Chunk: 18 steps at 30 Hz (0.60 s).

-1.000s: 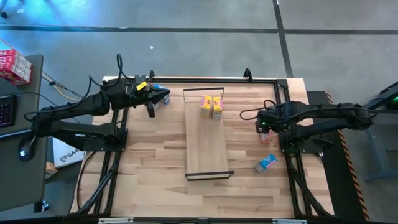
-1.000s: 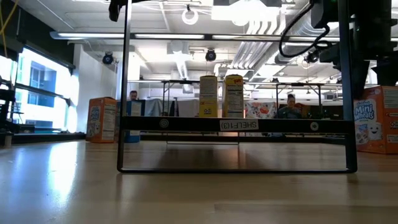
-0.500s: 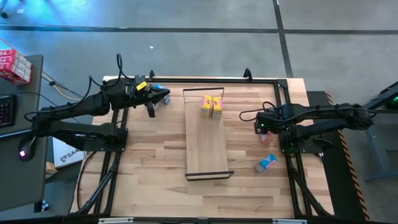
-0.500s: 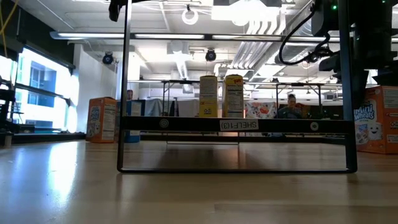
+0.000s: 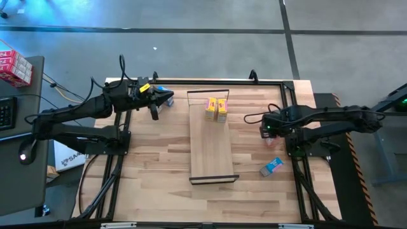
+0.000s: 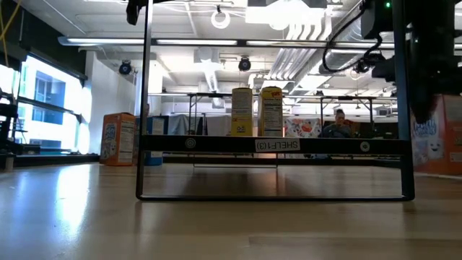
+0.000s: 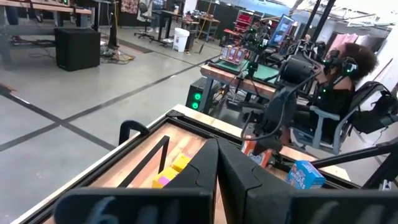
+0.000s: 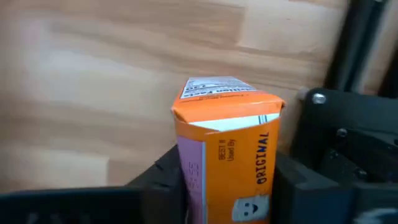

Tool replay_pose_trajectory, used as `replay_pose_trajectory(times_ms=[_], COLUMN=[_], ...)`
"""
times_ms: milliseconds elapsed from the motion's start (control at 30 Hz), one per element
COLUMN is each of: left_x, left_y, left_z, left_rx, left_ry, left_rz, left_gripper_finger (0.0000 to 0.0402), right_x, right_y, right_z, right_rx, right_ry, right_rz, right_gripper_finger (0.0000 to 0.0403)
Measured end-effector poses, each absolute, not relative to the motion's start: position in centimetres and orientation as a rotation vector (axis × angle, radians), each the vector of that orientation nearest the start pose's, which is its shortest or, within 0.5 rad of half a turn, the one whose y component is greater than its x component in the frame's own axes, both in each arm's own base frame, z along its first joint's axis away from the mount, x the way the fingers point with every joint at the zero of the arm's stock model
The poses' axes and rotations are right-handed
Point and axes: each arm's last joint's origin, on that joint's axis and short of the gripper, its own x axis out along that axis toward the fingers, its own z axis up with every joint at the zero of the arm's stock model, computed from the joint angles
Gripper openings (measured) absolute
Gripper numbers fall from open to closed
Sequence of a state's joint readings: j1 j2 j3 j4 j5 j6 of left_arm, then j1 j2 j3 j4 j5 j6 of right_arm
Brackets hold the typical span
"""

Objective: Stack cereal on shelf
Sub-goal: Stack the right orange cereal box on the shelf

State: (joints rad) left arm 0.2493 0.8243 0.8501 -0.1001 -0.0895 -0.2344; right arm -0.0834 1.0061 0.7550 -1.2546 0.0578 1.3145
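Observation:
The shelf lies along the table's middle, and two yellow cereal boxes stand on its far end. My right gripper is right of the shelf, shut on an orange-pink cereal box. A blue box lies flat near the table's right edge. My left gripper hovers shut and empty over the far left corner. Below it an orange box and a blue box stand on the table. My right gripper pinches the orange-pink box between its two fingers, one on each opposite side wall, below the box's top flap. The fingers point almost straight down. The box stays upright; whether its base is off the table I cannot tell.
The shelf's dark metal frame end stands across the low view. Black rails run along the table's edges. Red-and-white boxes sit on a side desk to the left. A person sits beyond the table's right side. Bare wood lies near the front.
The orange-pink box in my right gripper has started moving. In the low view it now shows blurred and slightly higher than half a second ago.

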Motion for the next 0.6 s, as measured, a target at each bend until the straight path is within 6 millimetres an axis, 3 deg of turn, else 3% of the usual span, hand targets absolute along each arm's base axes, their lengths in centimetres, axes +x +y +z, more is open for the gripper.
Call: replay_pose_trajectory(times_ms=[167,333,467,600], left_x=[16.8,16.0,15.6,15.6], left_y=[4.5,4.3,4.2,4.2], left_z=[36.1,36.5,36.7,36.7], left_rx=[-0.236,-0.233,-0.232,-0.232], left_ry=[0.008,-0.025,-0.036,-0.037], left_rz=[0.343,0.339,0.338,0.337], left_gripper_finger=[0.0,0.0,0.0,0.0], right_x=[14.6,16.1,18.6,21.8], right_y=[-1.3,-1.2,-0.9,0.0], right_z=[26.2,31.5,34.8,36.1], right_rx=[1.023,1.086,1.131,1.104], right_ry=[1.173,0.966,0.756,0.731], right_rz=[-0.89,-0.679,-0.498,-0.436], right_gripper_finger=[0.0084,0.0093,0.0102,0.0102])
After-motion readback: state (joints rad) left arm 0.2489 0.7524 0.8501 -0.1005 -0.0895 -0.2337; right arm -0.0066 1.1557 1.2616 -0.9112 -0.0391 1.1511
